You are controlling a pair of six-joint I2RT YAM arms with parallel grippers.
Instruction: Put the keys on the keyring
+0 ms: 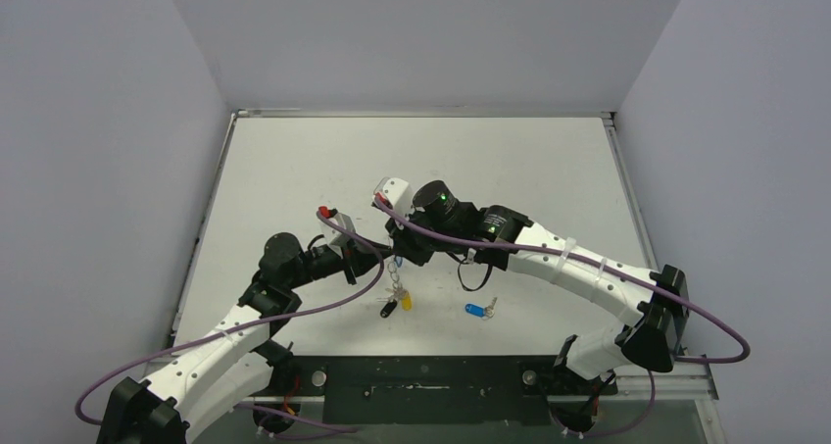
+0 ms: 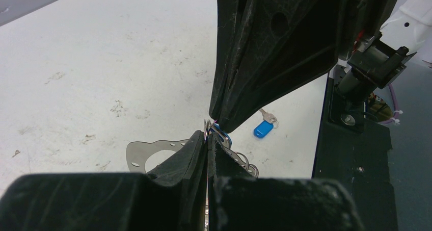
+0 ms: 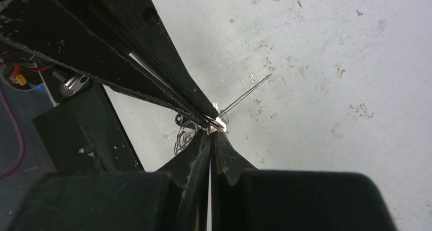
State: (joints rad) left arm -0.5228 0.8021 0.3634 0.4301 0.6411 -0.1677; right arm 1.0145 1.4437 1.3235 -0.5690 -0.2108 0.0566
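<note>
Top external view first, from the near edge outward: just past the arm bases a loose blue-headed key [image 1: 476,310] lies flat on the table [image 1: 294,170], on the right arm's side, touching nothing. A little beyond it and to the left, a bunch of keys [image 1: 396,297] dangles clear of the surface. It has a black head and a yellow head at the bottom, and it is strung under the spot where the two arms meet.

Up there the left gripper [image 2: 208,142] and the right gripper [image 3: 210,136] sit nose to nose, tips all but touching. Both look fully closed to me. Each wrist view shows its own fingers pressed together with no gap, nipping a bright scrap of metal.

The keyring [image 3: 245,93] shows as some curled wire loops and a thin straight wire end poking out from that pinch, away over the table. The rest of the hoop I can't make out. Which gripper has the wire and which has a key or its small rings [image 3: 186,134] I can't tell, because the tips cover it.

My reading is that they're mid-threading: a key is being fed onto the wire's free end, some keys seem to be on already, and the blue one is not yet picked up. The next move wants a tiny, steady slide of the key's hole along the wire, with both grips firm, before either arm reaches for the blue key.
</note>
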